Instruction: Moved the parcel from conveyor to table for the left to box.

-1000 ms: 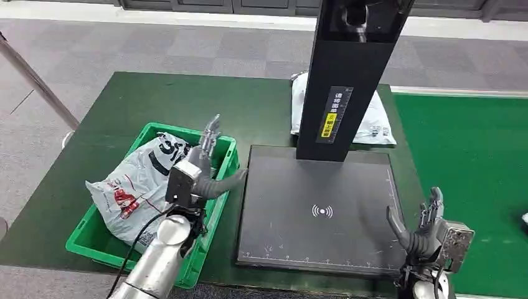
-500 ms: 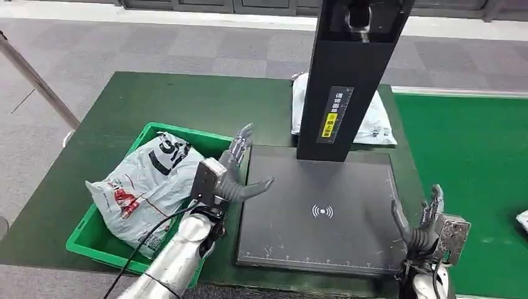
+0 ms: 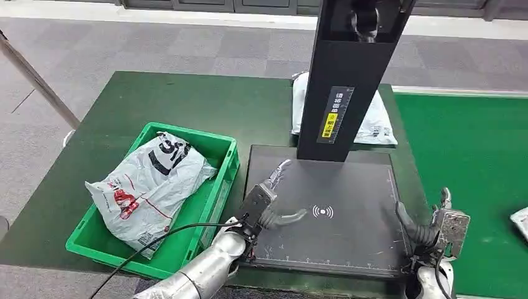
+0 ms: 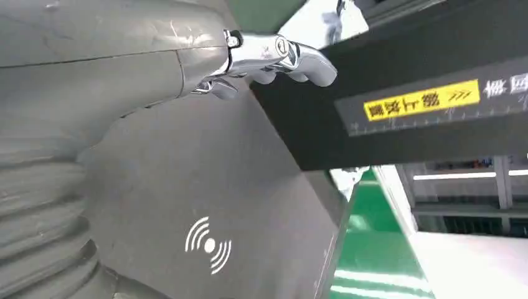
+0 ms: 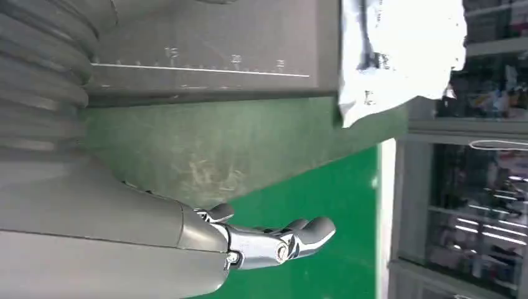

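One parcel (image 3: 375,121) beyond left robot hand (image 3: 271,200)

Left hand (image 3: 272,200) out in front, fingers spread, thumb sticking out sideways, holding nothing. Right hand (image 3: 429,227) low at the side, fingers up and apart, holding nothing too.

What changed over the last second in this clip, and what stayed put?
The left hand, open and empty, swung from over the green crate rightward and now hovers over the dark scanner pad. The right hand dropped slightly at the pad's right edge, still empty. A parcel came further in on the conveyor at right. The grey bag in the crate and the white parcel behind the post stayed.
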Motion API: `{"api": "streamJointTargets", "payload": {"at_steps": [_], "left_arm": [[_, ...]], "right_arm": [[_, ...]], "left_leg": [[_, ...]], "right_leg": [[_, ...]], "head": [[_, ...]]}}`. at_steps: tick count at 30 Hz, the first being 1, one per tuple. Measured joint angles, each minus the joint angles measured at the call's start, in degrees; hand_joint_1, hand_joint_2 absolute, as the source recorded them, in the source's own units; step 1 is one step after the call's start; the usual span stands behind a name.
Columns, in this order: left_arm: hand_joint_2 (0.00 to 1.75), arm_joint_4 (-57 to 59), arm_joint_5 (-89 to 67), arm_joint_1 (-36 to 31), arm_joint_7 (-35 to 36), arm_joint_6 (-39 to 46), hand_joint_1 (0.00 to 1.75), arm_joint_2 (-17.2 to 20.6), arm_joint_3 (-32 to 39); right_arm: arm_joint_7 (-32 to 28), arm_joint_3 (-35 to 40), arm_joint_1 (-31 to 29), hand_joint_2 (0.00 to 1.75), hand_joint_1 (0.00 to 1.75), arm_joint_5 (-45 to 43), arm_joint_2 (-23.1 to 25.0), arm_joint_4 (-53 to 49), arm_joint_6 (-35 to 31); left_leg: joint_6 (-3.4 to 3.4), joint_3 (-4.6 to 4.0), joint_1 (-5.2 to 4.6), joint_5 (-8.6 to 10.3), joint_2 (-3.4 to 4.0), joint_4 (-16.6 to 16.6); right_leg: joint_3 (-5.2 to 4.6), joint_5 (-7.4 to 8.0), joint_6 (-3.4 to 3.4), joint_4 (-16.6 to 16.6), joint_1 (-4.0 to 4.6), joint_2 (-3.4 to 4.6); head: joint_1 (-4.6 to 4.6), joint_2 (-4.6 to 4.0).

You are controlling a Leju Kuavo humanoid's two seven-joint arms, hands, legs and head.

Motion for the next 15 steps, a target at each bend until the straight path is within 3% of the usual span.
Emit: {"api": "streamJointTargets", "payload": {"at_steps": [5, 15], "left_arm": [[1.75, 1.3, 3.2, -0.4, -1.6, -0.1, 0.00, -0.1, -1.3], [1.75, 1.8, 2.7, -0.5, -2.4, 3.3, 0.00, -0.3, -2.6]], "right_arm": [[-2.0, 0.0, -0.1, 1.75, 0.00, -1.4, -0.6, 1.7, 0.2], [-1.7, 0.1, -0.1, 1.75, 0.00, 2.5, -2.4, 2.8, -8.0]], "left_leg": [[0.00, -0.01, 0.00, 0.01, -0.03, 0.0], [0.01, -0.03, -0.01, 0.01, -0.05, 0.0]], "right_leg": [[0.01, 0.00, 0.00, 0.0, 0.00, 0.00], [0.00, 0.00, 0.00, 0.0, -0.01, 0.00]], "head": [[0.00, 0.00], [0.00, 0.00]]}}
